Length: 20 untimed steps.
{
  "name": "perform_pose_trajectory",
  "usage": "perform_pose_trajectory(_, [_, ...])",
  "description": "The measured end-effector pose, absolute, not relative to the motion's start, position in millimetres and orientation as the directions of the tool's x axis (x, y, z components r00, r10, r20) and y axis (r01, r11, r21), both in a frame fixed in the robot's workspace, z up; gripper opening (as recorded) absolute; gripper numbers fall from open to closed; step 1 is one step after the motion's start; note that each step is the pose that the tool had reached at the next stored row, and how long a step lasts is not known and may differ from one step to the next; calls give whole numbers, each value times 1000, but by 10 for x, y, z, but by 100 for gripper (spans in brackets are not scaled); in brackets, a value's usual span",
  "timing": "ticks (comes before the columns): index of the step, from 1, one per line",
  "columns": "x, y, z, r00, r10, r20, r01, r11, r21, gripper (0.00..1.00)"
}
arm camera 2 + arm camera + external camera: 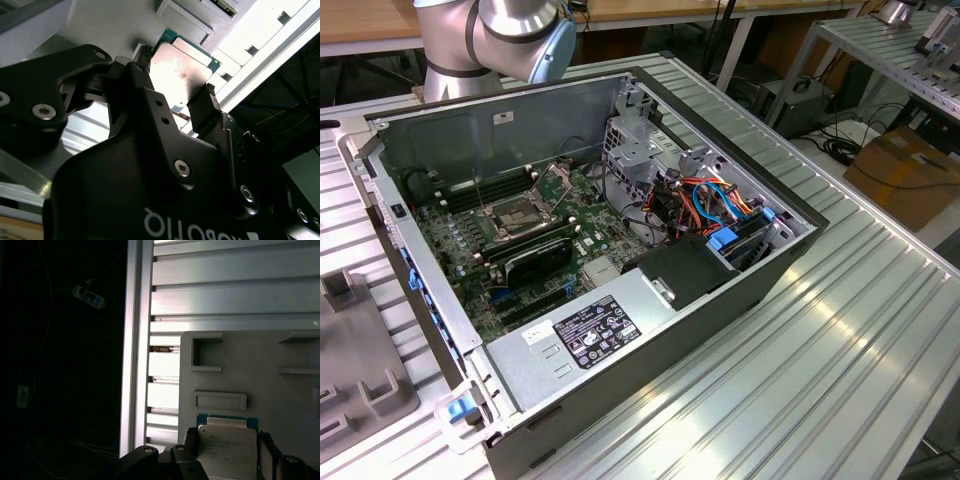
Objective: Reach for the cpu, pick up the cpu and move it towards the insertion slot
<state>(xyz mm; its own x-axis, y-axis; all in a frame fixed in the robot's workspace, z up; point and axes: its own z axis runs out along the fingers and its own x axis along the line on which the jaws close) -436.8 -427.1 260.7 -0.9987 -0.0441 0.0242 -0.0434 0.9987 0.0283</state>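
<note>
The cpu [227,450] has a silver lid on a green board and lies over a grey holder tray [225,365]. In both wrist views my gripper [227,440] has a black finger against each side of the cpu [182,65], so my gripper [175,72] is shut on it. The insertion slot [520,212], a steel-framed square socket with a dark centre, sits on the motherboard inside the open computer case [620,290]. My arm [490,40] stands beyond the case's far wall, at the exterior view's upper left.
Inside the case are memory slots beside the socket, a black expansion card [535,262], a power supply [580,335] and a drive cage with coloured cables [720,205]. A ribbed aluminium table [840,330] carries everything. The grey holder tray lies at the exterior view's lower left.
</note>
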Motion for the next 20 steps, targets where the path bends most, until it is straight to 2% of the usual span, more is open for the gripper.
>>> perform_pose_trajectory(20, [-4368,-4271,2729,-999,-44,24,-43,999,28,55])
